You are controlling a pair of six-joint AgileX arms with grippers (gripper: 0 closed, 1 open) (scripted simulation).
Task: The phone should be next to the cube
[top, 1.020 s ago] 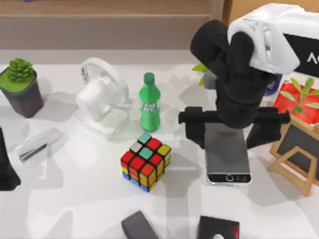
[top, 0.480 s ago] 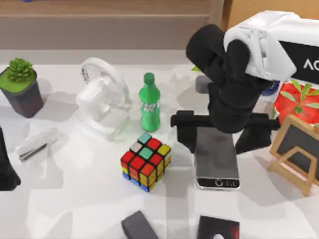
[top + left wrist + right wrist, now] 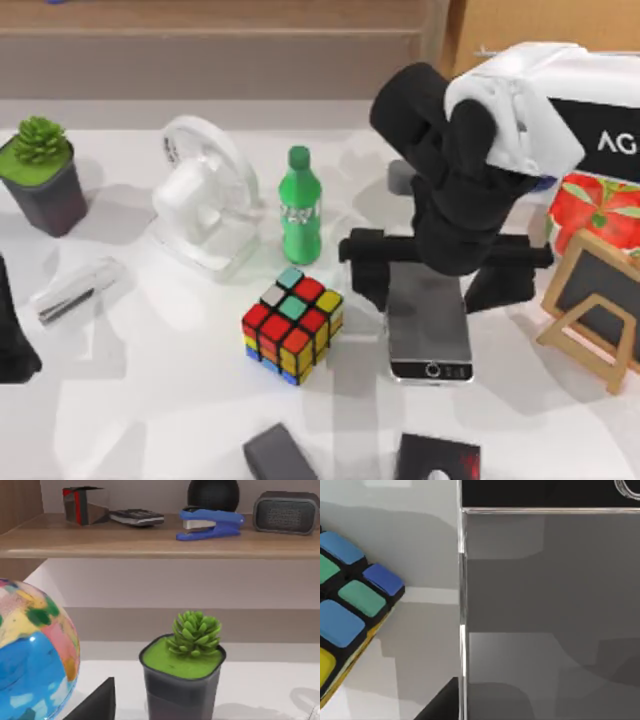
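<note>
White tabletop (image 3: 150, 410) carries everything, and places below are given from the Rubik's cube with its black frame and red, yellow, teal and orange stickers (image 3: 292, 325), which sits near the table's middle. My right arm, white-shelled with black links, reaches in from the top view's right, and its black two-finger gripper (image 3: 440, 272) hangs just right of the cube, the fingers spread wide on either side of the flat grey glossy smartphone (image 3: 430, 330). The fingers press the phone's edges. The phone is held flat just right of the cube with a narrow strip of table between them, its dark strip with the round home button at the near end. In the right wrist view the phone's grey face (image 3: 550, 610) and the cube's blue and teal stickers (image 3: 350, 605) lie close together. Behind and left of the cube stands a white desk fan (image 3: 205, 195). Far left is a dark pot with a green succulent (image 3: 42, 175). Directly behind the cube stands a green plastic bottle (image 3: 299, 205). My left arm sits parked at the far left edge.
</note>
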